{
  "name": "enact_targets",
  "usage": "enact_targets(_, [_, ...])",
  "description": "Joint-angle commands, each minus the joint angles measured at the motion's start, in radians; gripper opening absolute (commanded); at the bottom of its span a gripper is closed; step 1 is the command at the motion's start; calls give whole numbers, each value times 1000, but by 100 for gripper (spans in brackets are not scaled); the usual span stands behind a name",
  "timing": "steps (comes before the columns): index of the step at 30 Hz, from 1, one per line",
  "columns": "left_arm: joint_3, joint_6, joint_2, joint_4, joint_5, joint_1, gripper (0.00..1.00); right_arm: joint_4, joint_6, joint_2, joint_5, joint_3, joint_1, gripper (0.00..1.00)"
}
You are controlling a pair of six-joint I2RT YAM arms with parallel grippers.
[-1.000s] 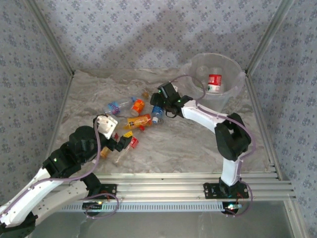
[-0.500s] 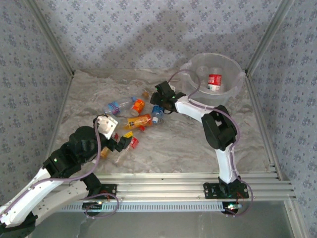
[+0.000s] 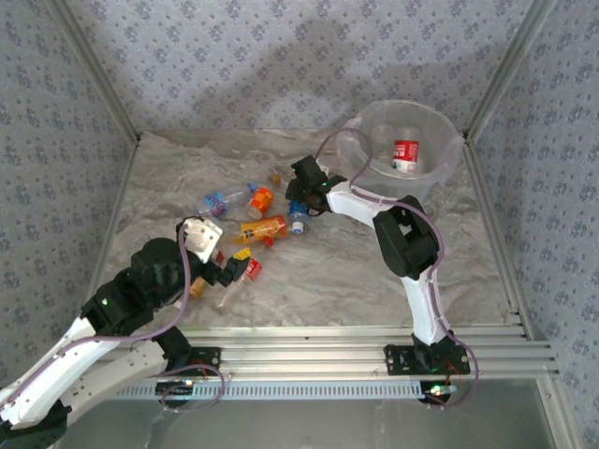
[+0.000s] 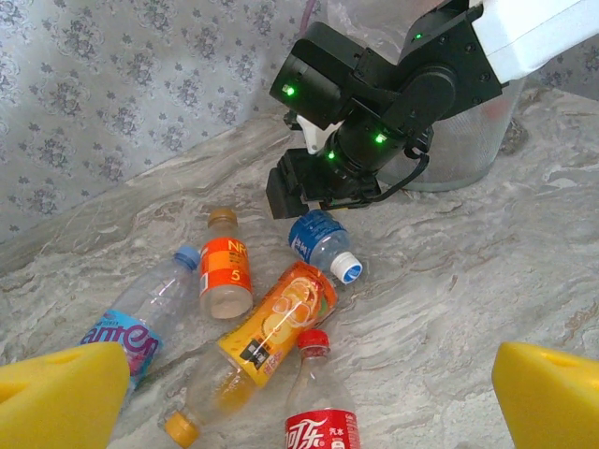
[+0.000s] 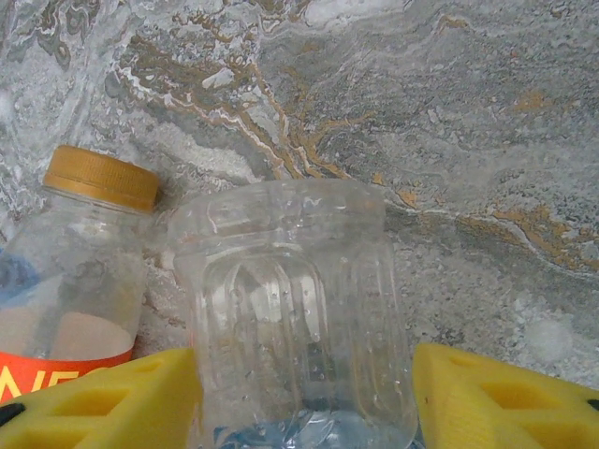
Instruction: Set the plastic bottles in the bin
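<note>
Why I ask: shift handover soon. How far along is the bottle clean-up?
Done: a red-label bottle lies in the bin. In hand: the right gripper's pads sit against both sides of a blue-label bottle. To do: bin it, plus at least four more bottles lying on the table.
</note>
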Motion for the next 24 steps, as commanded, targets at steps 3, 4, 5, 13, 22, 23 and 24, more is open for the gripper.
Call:
enact_targets(3, [-2,-12,-8,12,-6,6,100,-55,3,15,-9,21,-6,58])
enact_targets(4, [-3,-12,-9,13,-7,7,100,-57,-4,8,-3,22,-4,57])
enact_targets(5, [-2,-12,-9,13,-7,7,100,-60,-13,1,5,23,-3,56])
enact_targets(13, [-4,-12,-7,18,0,12,100,-122,-158,-90,124,65,38,54])
enact_targets(22, [-5,-14,-7,25,14,19,100,-160,-351,-193,285,95,103,53])
enact_targets(23, [-5,-15,-7,27,16,19,100,-160,-368,-205,299,95,111,53])
enact_targets(24, [-5,-16,-7,31,20,18,100,-158,-388,-221,312,96,119,53])
